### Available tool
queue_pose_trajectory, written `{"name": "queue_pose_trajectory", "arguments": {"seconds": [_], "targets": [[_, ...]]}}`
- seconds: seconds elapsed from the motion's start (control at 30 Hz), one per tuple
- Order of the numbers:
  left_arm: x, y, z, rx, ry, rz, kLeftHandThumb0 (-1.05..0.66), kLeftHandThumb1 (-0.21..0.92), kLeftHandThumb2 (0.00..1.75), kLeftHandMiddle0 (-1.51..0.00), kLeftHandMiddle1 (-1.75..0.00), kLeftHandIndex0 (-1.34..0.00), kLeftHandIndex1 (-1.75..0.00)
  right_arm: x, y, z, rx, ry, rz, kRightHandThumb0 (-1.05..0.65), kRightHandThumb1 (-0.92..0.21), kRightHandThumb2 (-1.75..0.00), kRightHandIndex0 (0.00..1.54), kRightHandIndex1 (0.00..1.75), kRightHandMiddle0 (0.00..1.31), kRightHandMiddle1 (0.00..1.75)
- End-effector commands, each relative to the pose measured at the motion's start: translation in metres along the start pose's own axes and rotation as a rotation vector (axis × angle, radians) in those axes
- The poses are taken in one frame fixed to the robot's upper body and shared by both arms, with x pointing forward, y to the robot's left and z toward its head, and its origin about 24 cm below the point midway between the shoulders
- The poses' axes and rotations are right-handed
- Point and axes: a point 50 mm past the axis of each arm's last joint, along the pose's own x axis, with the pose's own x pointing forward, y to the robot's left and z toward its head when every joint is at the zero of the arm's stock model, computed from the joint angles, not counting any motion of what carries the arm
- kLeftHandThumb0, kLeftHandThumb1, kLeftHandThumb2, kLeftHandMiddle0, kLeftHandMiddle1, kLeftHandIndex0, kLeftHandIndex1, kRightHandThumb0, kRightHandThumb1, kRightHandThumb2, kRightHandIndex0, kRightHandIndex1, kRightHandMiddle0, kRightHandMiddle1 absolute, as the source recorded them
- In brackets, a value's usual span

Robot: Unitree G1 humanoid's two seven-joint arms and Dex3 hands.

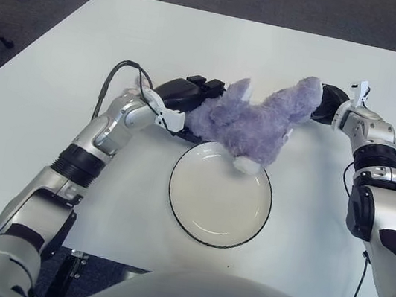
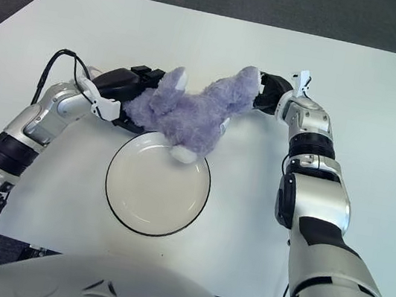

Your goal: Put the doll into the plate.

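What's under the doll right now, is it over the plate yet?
Only one white foot of the doll overlaps the far rim of the plate. My right hand grips one end and my left is closing on the other; the table beneath is bare.

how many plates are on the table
1. The plate sits at the table's near edge, between both arms, its far rim under the purple doll. None appears hidden.

**Purple doll at the plate's far rim**

The doll is a fluffy lavender plush with white paws, stretched out lengthwise left to right. One white foot overlaps the far rim of the plate, possibly touching it. The plate is round, cream-white with a dark edge, lying flat and bare.
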Motion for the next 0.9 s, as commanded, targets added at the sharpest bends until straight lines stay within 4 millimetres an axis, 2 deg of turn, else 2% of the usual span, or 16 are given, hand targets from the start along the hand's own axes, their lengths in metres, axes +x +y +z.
{"name": "queue_pose_trajectory", "arguments": {"seconds": [0.0,0.07,0.17,0.27,0.47,0.7,0.87], "targets": [[-0.0016,-0.0079,-0.0045,-0.04,0.013,0.06,-0.01,0.27,1.31,-0.62,-1.72,-0.33,-1.68,-0.0001,-0.0011,-0.0277,0.014,0.102,-0.008,-0.01,0.03,-1.66,0.88,1.75,0.71,1.59],[-0.0014,-0.0082,-0.0046,-0.043,0.009,0.089,-0.01,0.18,1.44,-0.71,-1.74,-0.47,-1.67,-0.0003,-0.0016,-0.0284,0.015,0.104,-0.009,-0.01,0.03,-1.67,0.89,1.75,0.71,1.59],[-0.0012,-0.0086,-0.0047,-0.051,0.008,0.174,-0.01,0.07,1.57,-0.79,-1.74,-0.58,-1.68,-0.0004,-0.0024,-0.0303,0.015,0.112,-0.011,-0.01,0.05,-1.68,0.9,1.75,0.72,1.59],[-0.001,-0.0091,-0.0042,-0.053,0.006,0.229,-0.01,0.01,1.66,-0.84,-1.75,-0.62,-1.71,-0.0003,-0.0025,-0.0311,0.016,0.117,-0.011,-0.01,0.06,-1.69,0.9,1.75,0.73,1.59],[-0.0012,-0.011,-0.003,-0.108,0.01,0.32,0.0,0.0,1.66,-0.87,-1.69,-0.61,-1.74,-0.0003,-0.0033,-0.0322,0.022,0.122,-0.014,-0.01,0.06,-1.71,0.91,1.75,0.73,1.6],[-0.0029,-0.0118,-0.0032,-0.139,-0.004,0.413,0.0,0.07,1.59,-0.82,-1.69,-0.56,-1.75,-0.0001,-0.0041,-0.0333,0.022,0.129,-0.026,-0.01,0.06,-1.7,0.91,1.75,0.73,1.59],[-0.0048,-0.0133,-0.0052,-0.159,-0.009,0.476,0.0,0.08,1.58,-0.82,-1.68,-0.56,-1.75,0.0,-0.0046,-0.0343,0.016,0.134,-0.028,-0.01,0.05,-1.69,0.9,1.75,0.72,1.6]]}}
